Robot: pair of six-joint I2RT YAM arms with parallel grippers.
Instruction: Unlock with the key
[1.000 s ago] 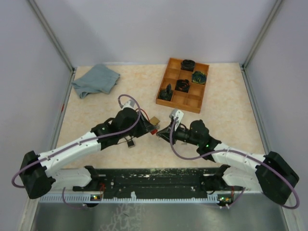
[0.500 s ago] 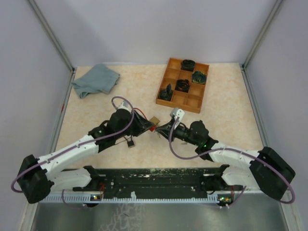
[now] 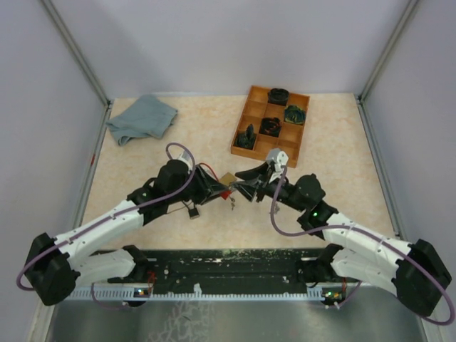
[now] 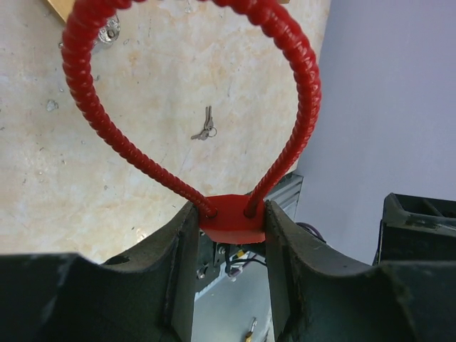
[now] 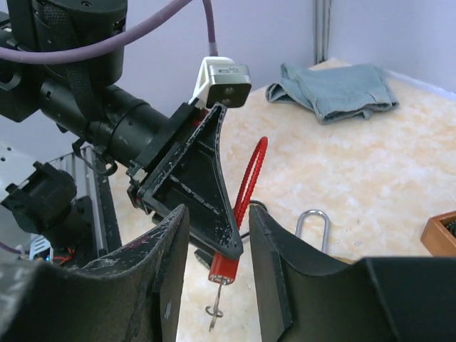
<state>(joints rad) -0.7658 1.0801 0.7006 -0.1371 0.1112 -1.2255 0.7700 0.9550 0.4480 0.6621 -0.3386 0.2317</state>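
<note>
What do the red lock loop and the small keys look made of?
The red ribbed cable loop looks like plastic-sheathed cable: matte, spiral-ridged. The small paired keys look like bare metal: silvery grey, slightly shiny, though too small to be sure.

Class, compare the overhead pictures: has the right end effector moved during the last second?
Yes. The right end effector has shifted up the view, ending closer to the near edge of the wooden tray.

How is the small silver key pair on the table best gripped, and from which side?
Probably at the ring end, coming from straight above: the small silver key pair lies flat on the beige table, offering no raised edge sideways.
</note>
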